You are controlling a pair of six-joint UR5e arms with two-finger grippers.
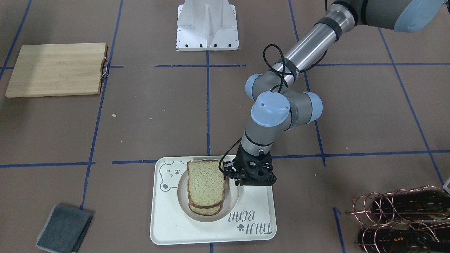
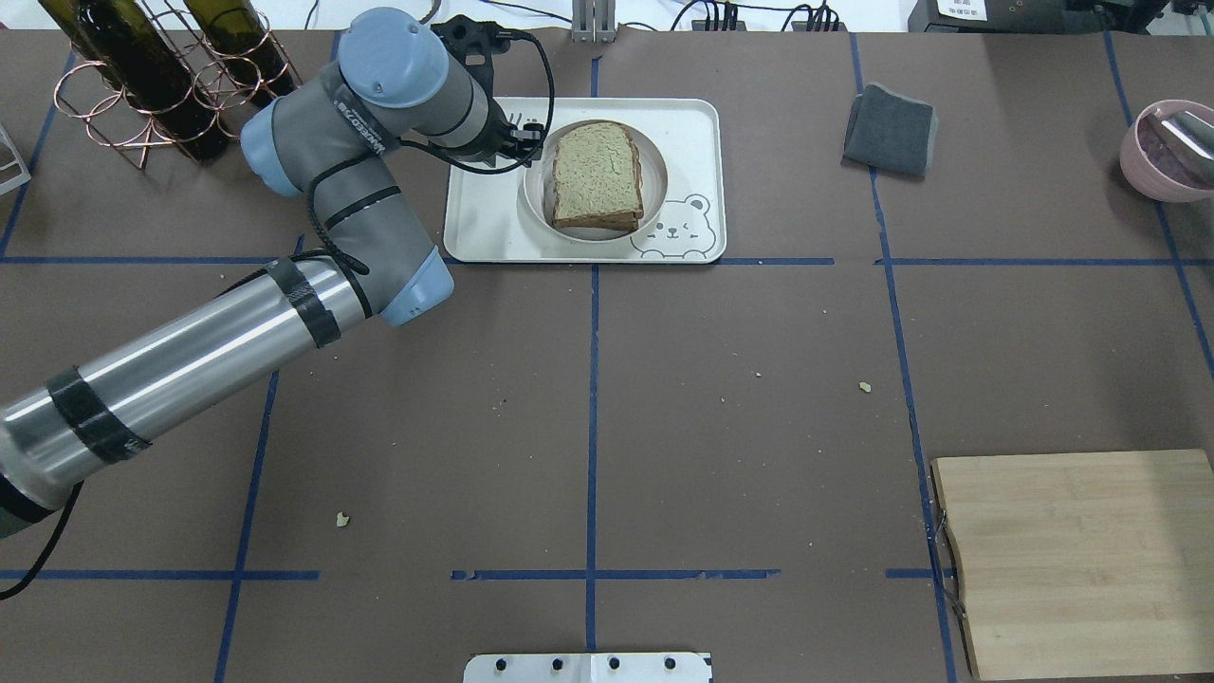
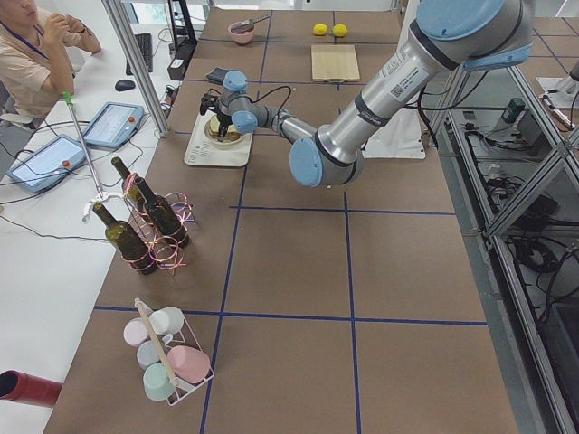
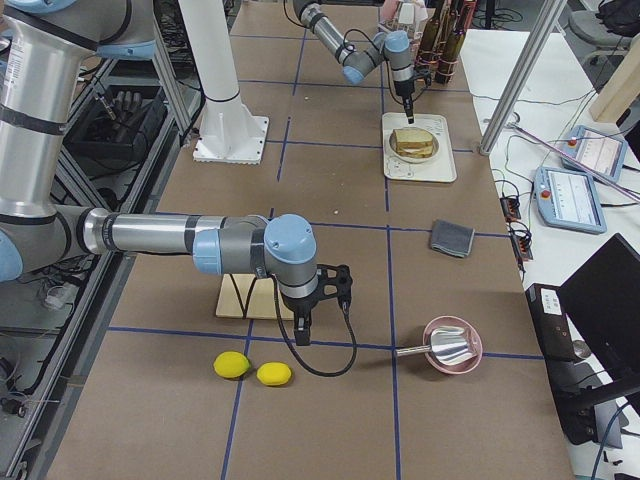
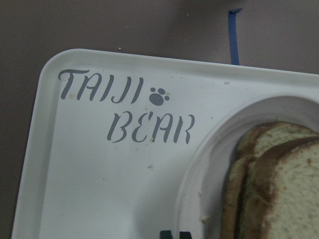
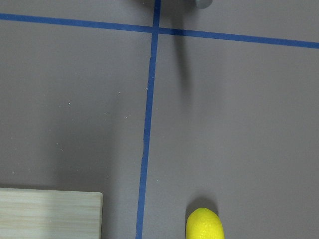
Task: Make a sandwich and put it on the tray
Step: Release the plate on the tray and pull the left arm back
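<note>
The sandwich [image 1: 205,186], two speckled brown-crusted bread slices, lies on a round off-white dish [image 1: 233,201] that rests on the cream tray [image 1: 253,214] with the bear drawing. The egg does not show between the slices. My left gripper [image 1: 246,182] points down at the dish's edge. In the left wrist view its tips [image 5: 175,235] stand close together astride the dish's rim [image 5: 209,164], beside the sandwich [image 5: 279,189] and over the tray [image 5: 99,174]. My right gripper [image 4: 318,308] shows only in the exterior right view, near the cutting board; I cannot tell its state.
A wooden cutting board [image 2: 1076,560] lies at the near right, with two lemons [image 4: 252,369] beside it. A grey cloth [image 2: 890,128] and a pink bowl [image 2: 1167,147] are right of the tray. A copper wine rack [image 2: 152,85] stands at the far left.
</note>
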